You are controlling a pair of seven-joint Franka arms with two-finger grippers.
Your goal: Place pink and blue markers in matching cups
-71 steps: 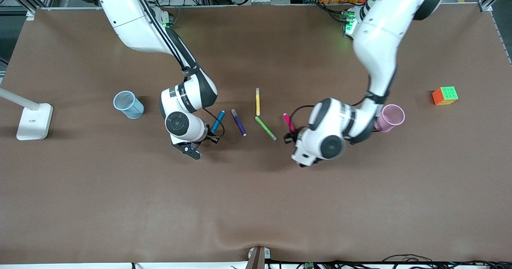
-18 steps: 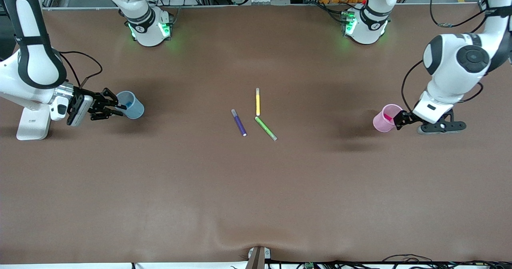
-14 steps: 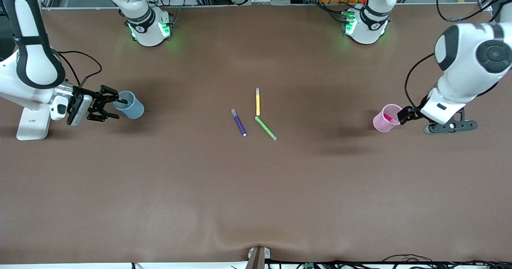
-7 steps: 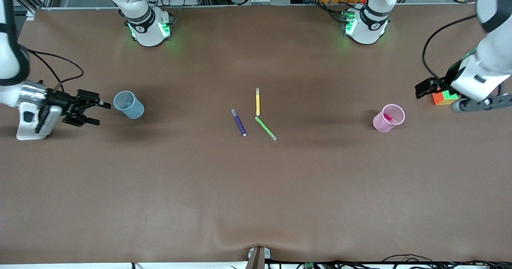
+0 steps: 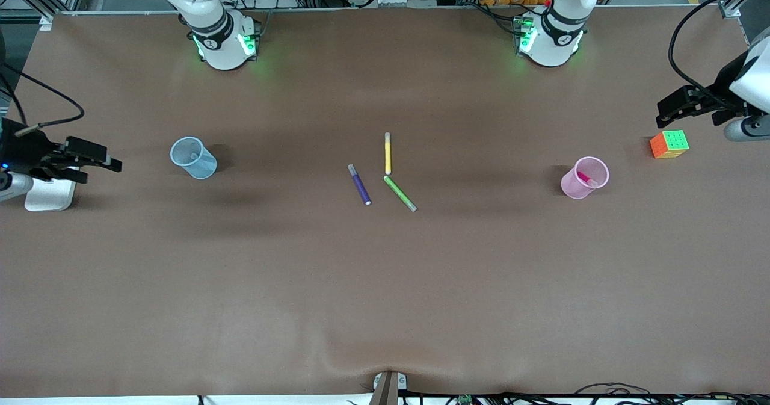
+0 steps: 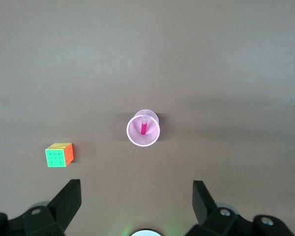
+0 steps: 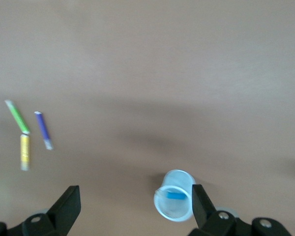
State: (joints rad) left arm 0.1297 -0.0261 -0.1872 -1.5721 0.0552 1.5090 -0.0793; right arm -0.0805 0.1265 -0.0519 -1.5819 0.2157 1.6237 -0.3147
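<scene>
Judging by how things lie, both placements look finished. The pink marker (image 6: 144,128) stands inside the pink cup (image 5: 584,177), leaning against its wall, and the left wrist view looks straight down into that cup and shows the marker's magenta shaft in it. The blue marker (image 7: 175,194) lies inside the blue cup (image 5: 192,157); the right wrist view shows a blue bar across the cup's mouth, and the front view shows only a small pale spot within the rim.

Taking the pink cup as the landmark: the blue cup sits well apart from it, toward the right arm's end of the surface (image 5: 385,284). Between the two cups lie three pens that are no part of the job, a purple pen (image 5: 359,185), a yellow pen (image 5: 387,153) and a green pen (image 5: 400,193), the last two almost meeting end to end. A colourful puzzle cube (image 5: 669,144) rests near the pink cup, toward the left arm's end.

The left claw (image 5: 686,105) hangs over the edge of the surface close to the cube, fingers spread wide and holding nothing. The right claw (image 5: 90,158) is over the other end, above a white lamp base (image 5: 50,193), likewise spread and empty.

Nothing of the task seems left except for the arms to park.
</scene>
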